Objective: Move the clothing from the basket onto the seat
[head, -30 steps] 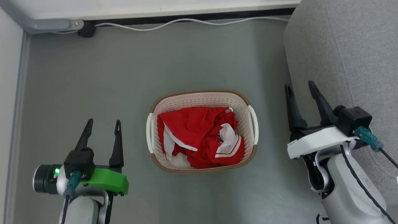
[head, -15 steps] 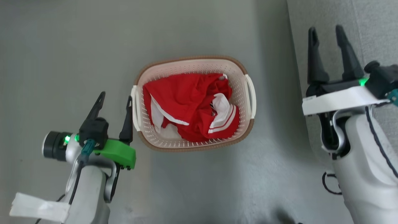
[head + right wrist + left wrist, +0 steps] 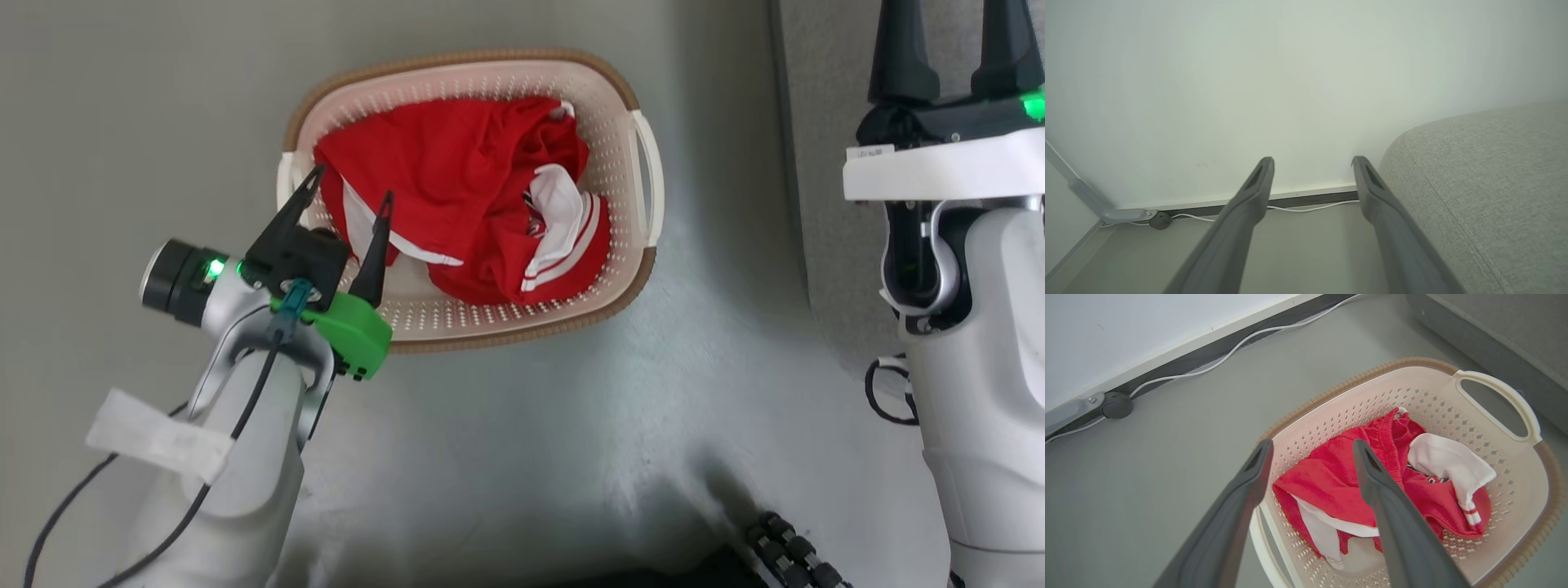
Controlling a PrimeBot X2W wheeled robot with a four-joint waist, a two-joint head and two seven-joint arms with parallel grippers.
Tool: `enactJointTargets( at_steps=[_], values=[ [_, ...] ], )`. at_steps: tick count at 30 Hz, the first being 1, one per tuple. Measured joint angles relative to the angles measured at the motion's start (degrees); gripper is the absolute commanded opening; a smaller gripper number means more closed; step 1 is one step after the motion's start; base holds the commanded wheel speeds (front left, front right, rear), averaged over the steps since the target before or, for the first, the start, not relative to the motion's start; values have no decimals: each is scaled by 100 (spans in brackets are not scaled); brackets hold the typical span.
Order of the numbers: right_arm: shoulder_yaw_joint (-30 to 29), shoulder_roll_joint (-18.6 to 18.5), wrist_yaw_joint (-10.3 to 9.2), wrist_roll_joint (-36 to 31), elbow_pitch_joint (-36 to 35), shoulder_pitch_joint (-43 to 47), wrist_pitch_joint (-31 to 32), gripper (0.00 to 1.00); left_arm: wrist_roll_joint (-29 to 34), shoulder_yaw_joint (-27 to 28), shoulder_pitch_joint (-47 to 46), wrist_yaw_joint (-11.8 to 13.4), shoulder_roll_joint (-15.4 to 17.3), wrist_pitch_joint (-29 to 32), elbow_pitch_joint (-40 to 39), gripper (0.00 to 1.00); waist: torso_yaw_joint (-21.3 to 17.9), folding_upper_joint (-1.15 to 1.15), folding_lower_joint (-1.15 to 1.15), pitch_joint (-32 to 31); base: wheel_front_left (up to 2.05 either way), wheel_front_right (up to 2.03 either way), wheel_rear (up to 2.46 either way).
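One big grey sofa on the right, with the basket on the floor near it and the red-and-white clothing bunched up inside. Left end effector hangs over the basket's left edge, fingers spread wide, holding nothing. Right end effector is up beside the sofa, also spread wide and empty.

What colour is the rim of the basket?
The rim is brown, woven-look; left wrist view shows it best.
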Motion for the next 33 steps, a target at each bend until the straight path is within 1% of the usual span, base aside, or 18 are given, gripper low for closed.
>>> enactJointTargets(
  at_steps=[2,6,14,26,33],
  values=[
    [-7,13,12,0,-40,-86,0,100,92,-118,-171,-47,2,44,104,100,-27,0,0,166,0,0,0],
    [23,98,100,0,-64,-312,0,100,274,-227,-433,-78,10,76,330,100,-85,0,0,487,0,0,0],
    [-83,167,156,-14,-69,-547,0,100,438,-493,-848,-165,2,169,949,100,-270,0,1,1035,0,0,0],
    [-108,280,279,-33,37,-616,0,100,692,-818,-1162,-246,-11,176,1525,100,-444,0,0,1192,0,0,0],
    [-110,316,346,-33,46,-684,0,100,791,-1006,-1300,-256,-14,301,1825,100,-582,0,0,1252,0,0,0]
  ],
)
